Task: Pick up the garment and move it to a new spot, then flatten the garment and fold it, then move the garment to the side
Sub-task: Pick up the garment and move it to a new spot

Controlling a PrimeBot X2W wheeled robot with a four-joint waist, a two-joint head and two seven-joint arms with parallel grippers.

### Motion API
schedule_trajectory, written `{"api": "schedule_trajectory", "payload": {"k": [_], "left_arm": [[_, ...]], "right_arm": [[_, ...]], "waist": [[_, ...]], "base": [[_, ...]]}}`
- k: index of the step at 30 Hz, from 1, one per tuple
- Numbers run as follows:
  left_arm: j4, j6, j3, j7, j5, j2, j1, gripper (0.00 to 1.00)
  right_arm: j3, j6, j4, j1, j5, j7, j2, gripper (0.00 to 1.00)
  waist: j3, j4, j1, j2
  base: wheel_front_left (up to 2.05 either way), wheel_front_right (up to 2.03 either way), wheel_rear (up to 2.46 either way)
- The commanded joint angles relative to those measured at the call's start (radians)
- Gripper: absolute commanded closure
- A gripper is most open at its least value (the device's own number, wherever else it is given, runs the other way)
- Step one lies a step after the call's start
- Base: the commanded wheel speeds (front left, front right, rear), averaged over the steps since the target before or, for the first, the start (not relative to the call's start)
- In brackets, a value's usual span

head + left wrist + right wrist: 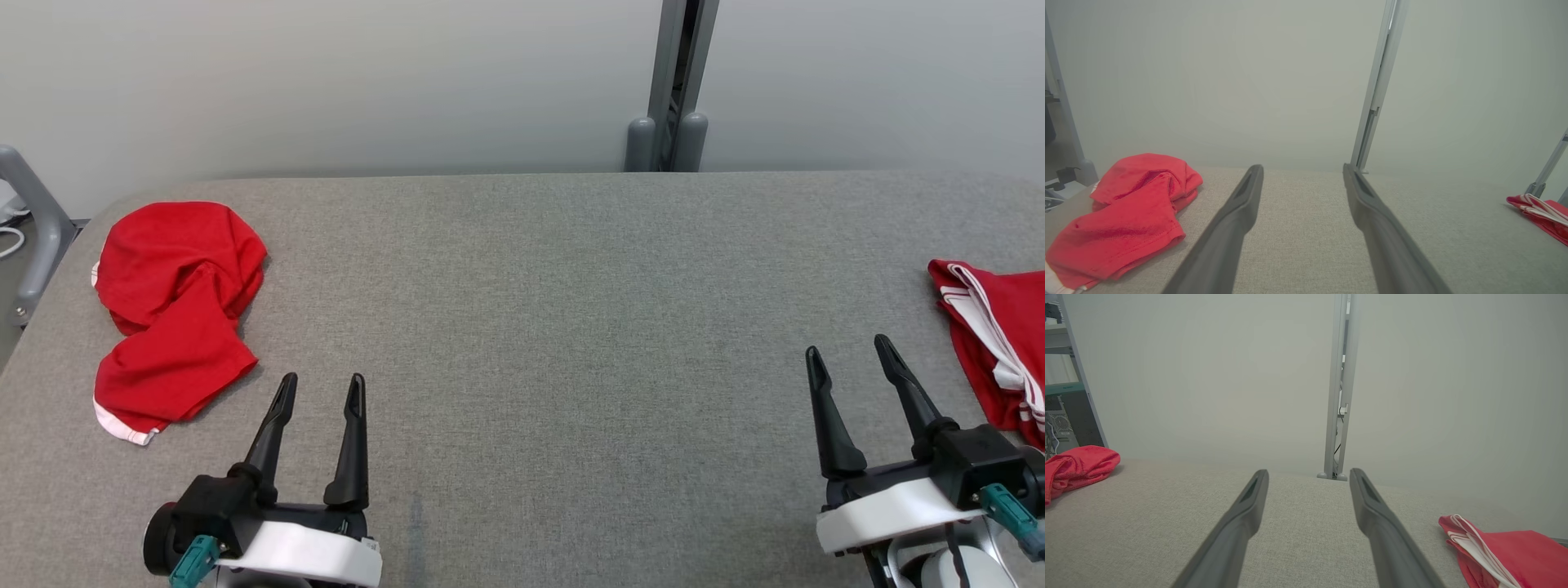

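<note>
Left jaws: spread wide and empty. Two long dark fingers (269,433) point away from the robot at the lower left of the head view, above the surface. In the left wrist view the same fingers (1237,220) stand parted with only grey cloth between them.
Right jaws: also spread wide and empty. Their fingers (824,425) are at the lower right of the head view, tilted slightly left. The right wrist view shows those fingers (1241,522) apart over the surface.
Crumpled red garment (175,310): lies in a loose heap at the far left of the surface, just ahead of the left jaws and to their left, not touching them. A white hem shows at its near edge. It sits left of the fingers in the left wrist view (1126,216) and far off at the left edge of the right wrist view (1077,465).
Striped red garment (996,351): lies flatter at the right edge of the surface, just right of the right jaws, with white stripes and partly cut off by the frame. It also shows in both wrist views (1541,214) (1506,547).
Garments: well apart, one at each end.
Surface (531,327): wide, covered in grey woven fabric, with a rounded far-left corner.
Backdrop: pale wall (326,82) with a grey metal post (678,82) behind the far edge, and a grey rail (33,220) at the left.
</note>
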Motion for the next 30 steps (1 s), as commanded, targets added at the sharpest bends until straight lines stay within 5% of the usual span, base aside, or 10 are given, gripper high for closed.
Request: {"api": "schedule_trajectory", "payload": {"k": [1,15,30], "left_arm": [[-0.001,0.002,0.001,-0.004,-0.004,0.003,-0.013,0.00],[0.018,-0.007,0.000,-0.004,-0.003,0.004,-0.065,0.00],[0.028,0.009,0.051,-0.004,0.019,0.004,-0.019,0.00]], "right_arm": [[-0.003,-0.001,0.000,-0.002,-0.002,-0.001,-0.003,0.00],[0.019,-0.001,-0.033,-0.011,-0.026,-0.001,-0.003,0.00],[0.106,-0.001,-0.013,0.006,0.008,-0.001,-0.004,0.00]], "waist": [[0.001,0.002,0.0000,0.0000],[0.081,0.175,0.0000,0.0000],[0.012,0.398,0.0000,0.0000]], "base": [[0.00,0.00,0.00],[0.00,0.00,0.00],[0.00,0.00,0.00]]}}
